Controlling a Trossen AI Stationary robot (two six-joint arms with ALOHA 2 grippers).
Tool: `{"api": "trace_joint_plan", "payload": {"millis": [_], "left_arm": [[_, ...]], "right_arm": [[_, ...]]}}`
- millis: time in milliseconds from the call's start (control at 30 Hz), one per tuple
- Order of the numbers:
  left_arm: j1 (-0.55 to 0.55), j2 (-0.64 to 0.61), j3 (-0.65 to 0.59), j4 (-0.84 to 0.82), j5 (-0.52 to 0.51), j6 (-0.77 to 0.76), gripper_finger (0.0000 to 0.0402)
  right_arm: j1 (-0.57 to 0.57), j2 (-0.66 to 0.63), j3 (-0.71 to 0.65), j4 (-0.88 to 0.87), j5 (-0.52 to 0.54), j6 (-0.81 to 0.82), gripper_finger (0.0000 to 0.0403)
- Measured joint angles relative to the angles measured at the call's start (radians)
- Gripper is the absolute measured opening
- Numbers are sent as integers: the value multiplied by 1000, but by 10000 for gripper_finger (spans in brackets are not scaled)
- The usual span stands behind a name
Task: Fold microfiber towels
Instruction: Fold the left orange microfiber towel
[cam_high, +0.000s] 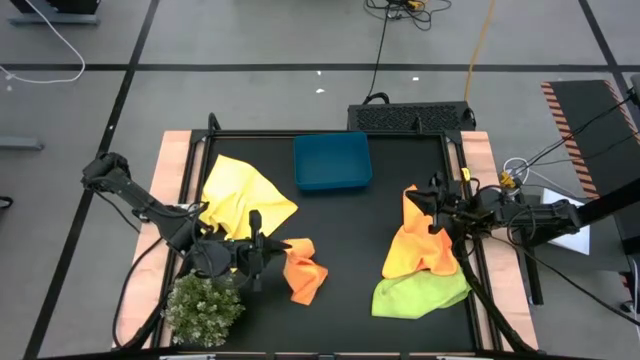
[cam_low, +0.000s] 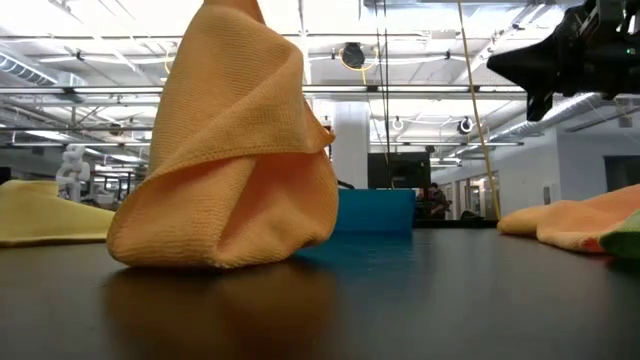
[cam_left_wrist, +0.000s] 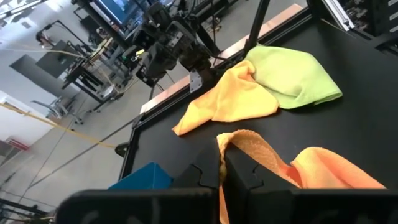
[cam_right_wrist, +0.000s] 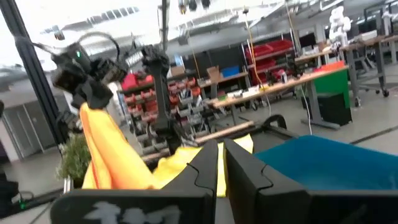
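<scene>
Pinching the orange towel (cam_left_wrist: 298, 168) by an upper edge, our left hand (cam_left_wrist: 222, 180) has its fingers pressed together on the cloth and carries it raised, so the towel hangs down in a loose cone whose lower folds rest on the black surface (cam_high: 350, 230). We judge the cloth light, soft and limp: it will sag from whatever point we hold and slide easily on the surface, so a corner or a hem is the place to take it, not the bunched middle. The left arm reaches in from the left edge, bent low at the front of the surface beside the small plant (cam_high: 205, 308), with a yellow towel (cam_high: 243, 200) spread just behind it.

Our right hand (cam_right_wrist: 221, 168) is closed with nothing in it, as far as we can tell, and hovers above the right side over a second orange towel (cam_high: 420, 245), which overlaps a lime green towel (cam_high: 420, 295). The blue bin (cam_high: 333, 162) sits at the back, apart from all the towels.
</scene>
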Motion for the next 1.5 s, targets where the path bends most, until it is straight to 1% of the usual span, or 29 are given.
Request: {"api": "trace_joint_plan", "payload": {"millis": [200, 300, 433, 567, 667, 800, 900, 1000, 1167, 1300, 1500], "left_arm": [[0, 0, 0, -4, 0, -18, 7], [0, 0, 0, -8, 0, -19, 3], [0, 0, 0, -8, 0, -25, 8], [0, 0, 0, -8, 0, -22, 4], [1, 0, 0, 2, -9, -29, 5], [3, 0, 0, 12, -79, -40, 3], [15, 0, 0, 7, -129, -13, 5], [45, 0, 0, 1, -148, 1, 5], [129, 0, 0, -7, -151, -27, 6], [212, 0, 0, -8, -151, -69, 4], [313, 0, 0, -9, -149, -75, 9]], "right_arm": [[0, 0, 0, 100, -1, 3, 15], [0, 0, 0, 99, -1, 6, 15], [0, 0, 0, 96, -1, 6, 15], [-1, 23, 0, 74, 9, -23, 15], [-1, 62, 0, 64, 38, 69, 15], [-2, 125, 0, 95, 73, 161, 15], [-2, 177, 0, 156, 73, 161, 15], [-2, 234, 0, 258, 59, 137, 15], [2, 377, 0, 457, -60, 90, 15], [13, 523, 5, 579, -84, 42, 15], [14, 737, 62, 591, -84, -32, 15]]}}
